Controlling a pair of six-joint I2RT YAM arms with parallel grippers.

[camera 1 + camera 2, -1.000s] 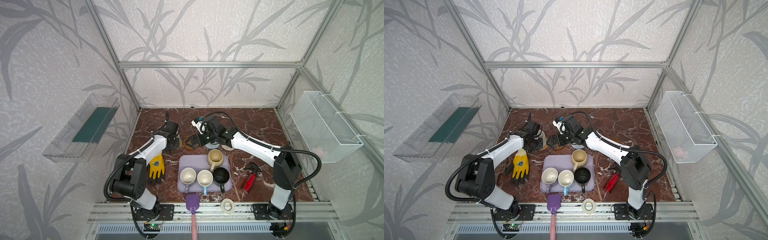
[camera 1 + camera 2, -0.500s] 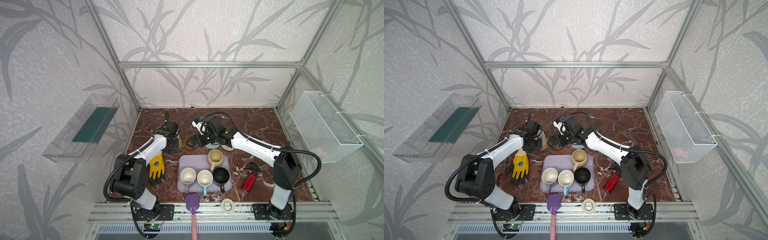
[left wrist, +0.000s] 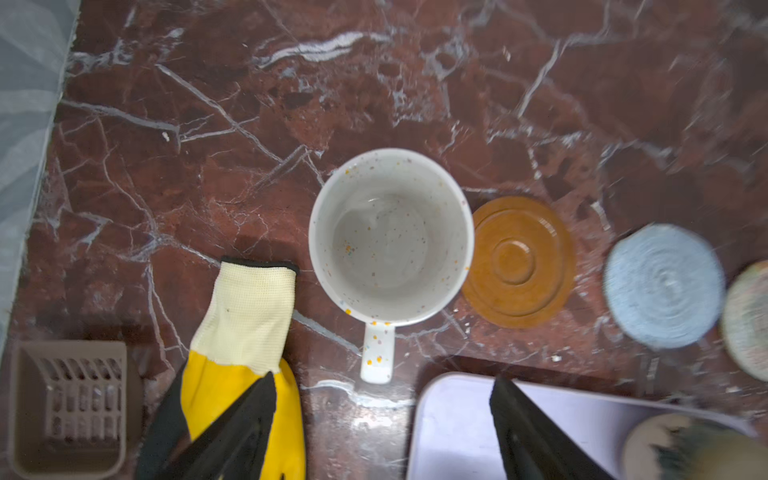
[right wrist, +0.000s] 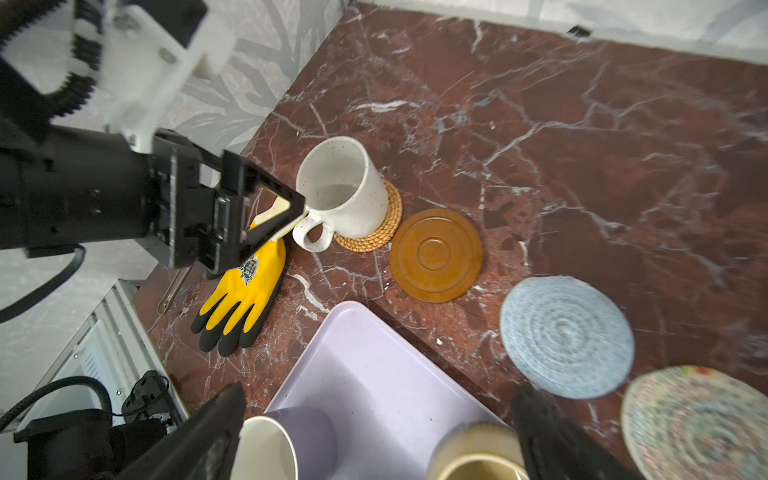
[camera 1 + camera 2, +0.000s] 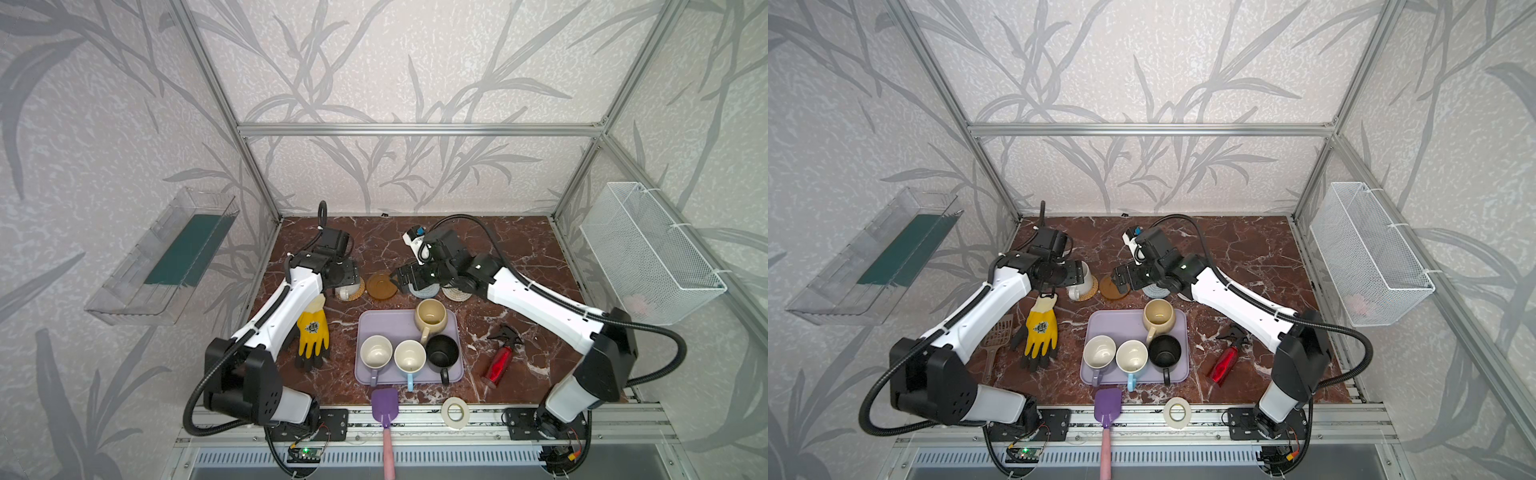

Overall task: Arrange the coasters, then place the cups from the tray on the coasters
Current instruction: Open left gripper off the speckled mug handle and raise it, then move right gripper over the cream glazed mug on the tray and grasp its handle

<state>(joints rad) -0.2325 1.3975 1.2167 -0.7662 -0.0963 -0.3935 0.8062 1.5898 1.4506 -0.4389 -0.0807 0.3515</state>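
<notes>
Left gripper hangs directly above the white speckled mug, fingers spread wide with nothing between them. The mug stands upright on the orange rattan coaster. Its handle is turned toward the front of the desk and toward the yellow work glove lying just beside it. In the right wrist view one finger of this gripper comes very near the mug's rim; whether it touches cannot be told.

Four coasters show in a row running left to right behind the tray. The rattan one is at the left end, with an amber-brown disc just beside it, then a grey-blue coiled rope coaster and a beige coiled rope coaster. The last three lie bare.

The right gripper, also fully spread and empty, hovers over the far end of the lilac tray, whose long side runs across the desk. Four mugs stand upright on the tray. A cream-yellow mug is at its far right corner. A lilac mug, a light blue mug and a black mug line its near edge. All four handles point toward the front, and with the white one there are five mugs in all.

A red spray bottle lies to the right of the tray. A purple spatula and a white tape ring sit at the front edge.
</notes>
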